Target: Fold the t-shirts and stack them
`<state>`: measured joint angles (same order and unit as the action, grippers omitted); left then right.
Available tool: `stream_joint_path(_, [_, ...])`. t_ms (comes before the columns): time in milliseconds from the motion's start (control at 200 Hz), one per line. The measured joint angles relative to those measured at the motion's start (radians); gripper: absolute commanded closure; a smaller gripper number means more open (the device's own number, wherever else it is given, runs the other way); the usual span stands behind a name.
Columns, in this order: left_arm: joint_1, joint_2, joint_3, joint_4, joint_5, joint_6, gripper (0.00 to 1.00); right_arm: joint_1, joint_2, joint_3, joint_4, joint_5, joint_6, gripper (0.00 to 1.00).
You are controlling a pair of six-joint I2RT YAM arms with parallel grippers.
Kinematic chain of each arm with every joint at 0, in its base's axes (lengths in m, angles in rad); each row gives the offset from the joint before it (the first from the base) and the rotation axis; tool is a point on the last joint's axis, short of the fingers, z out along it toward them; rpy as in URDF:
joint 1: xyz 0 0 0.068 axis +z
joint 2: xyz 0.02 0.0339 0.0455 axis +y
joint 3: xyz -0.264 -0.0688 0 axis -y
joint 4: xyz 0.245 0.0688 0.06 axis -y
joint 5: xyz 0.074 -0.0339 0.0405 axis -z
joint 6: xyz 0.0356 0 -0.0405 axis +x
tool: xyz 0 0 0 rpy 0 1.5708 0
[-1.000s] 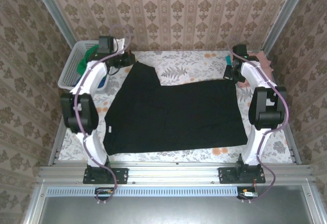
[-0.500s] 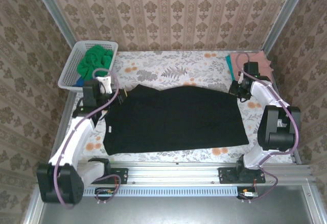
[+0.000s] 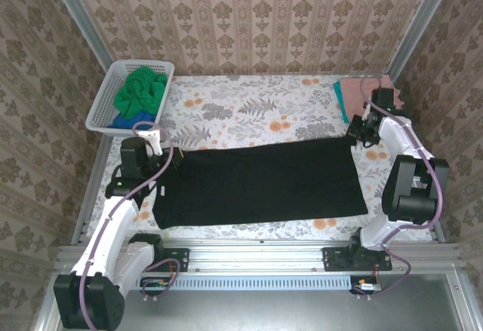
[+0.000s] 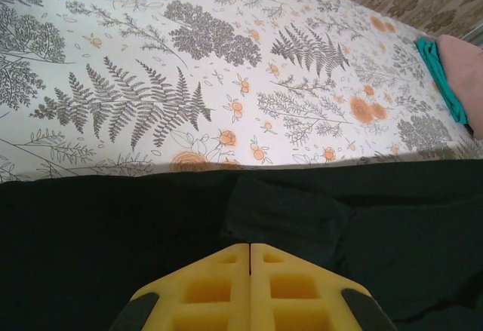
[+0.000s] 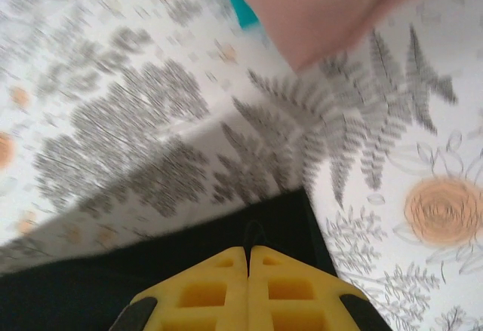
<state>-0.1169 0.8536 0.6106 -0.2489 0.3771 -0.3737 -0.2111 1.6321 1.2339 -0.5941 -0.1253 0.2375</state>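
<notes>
T-shirt (image 3: 264, 184), black, flat, left tool (image 4: 250, 246), right tool (image 5: 247, 249) pinching corners

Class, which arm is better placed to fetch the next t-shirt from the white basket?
Probably left: the left gripper grips the black t-shirt nearest the basket with the green t-shirt; the right gripper grips its opposite end, across the table.

The whole floral tablecloth (image 3: 249, 108) is being viewed steeply from above and behind the arm bases by the top external camera, which is facing the far wall. The left wrist camera is being held low over the black t-shirt (image 4: 113, 225), facing the far right corner. The right wrist camera is being held even closer, its picture blurred. Tablecloth, black t-shirt and salmon pink t-shirt (image 5: 324, 7) are being shared by all three.
</notes>
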Motion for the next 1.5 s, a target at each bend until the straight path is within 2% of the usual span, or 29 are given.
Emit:
stream_joint_path(100, [0.0,-0.045,0.027,-0.025,-0.005,0.0,1.0,0.007,-0.047,-0.017,0.019,-0.007,0.0,1.0])
stream_joint_path(210, [-0.002,-0.165,0.018,-0.058,-0.008,-0.002,1.0,0.008,-0.135,-0.153,0.047,-0.01,0.008,1.0])
stream_joint_path(410, [-0.019,-0.291,-0.15,-0.072,-0.027,-0.051,1.0,0.008,-0.137,-0.322,0.051,0.045,0.027,1.0])
stream_joint_path(550, [-0.019,-0.345,-0.21,-0.143,-0.057,-0.077,1.0,0.008,-0.152,-0.339,0.047,0.094,0.026,0.98])
stream_joint_path(795, [-0.019,-0.402,-0.217,-0.161,-0.08,-0.108,1.0,0.006,-0.24,-0.339,0.032,0.122,0.024,0.95])
stream_joint_path(940, [-0.02,-0.447,-0.218,-0.164,-0.078,-0.173,1.0,0.023,-0.291,-0.354,0.028,0.149,0.023,0.89])
stream_joint_path(1160, [-0.027,-0.529,-0.252,-0.168,-0.076,-0.232,1.0,0.039,-0.284,-0.406,0.008,0.206,0.027,0.85])
stream_joint_path(1215, [-0.027,-0.542,-0.269,-0.171,-0.076,-0.241,1.0,0.039,-0.284,-0.403,0.005,0.211,0.027,0.79])
stream_joint_path(1285, [-0.027,-0.547,-0.289,-0.174,-0.076,-0.254,1.0,0.041,-0.286,-0.391,-0.02,0.214,0.026,0.67])
stream_joint_path(1370, [-0.027,-0.547,-0.306,-0.183,-0.076,-0.267,1.0,0.058,-0.312,-0.379,-0.051,0.223,0.019,0.63])
stream_joint_path(1460, [-0.032,-0.547,-0.316,-0.187,-0.076,-0.278,1.0,0.073,-0.373,-0.383,-0.067,0.219,0.021,0.53])
stream_joint_path(1500, [-0.033,-0.547,-0.317,-0.186,-0.076,-0.279,1.0,0.077,-0.403,-0.391,-0.062,0.215,0.023,0.52])
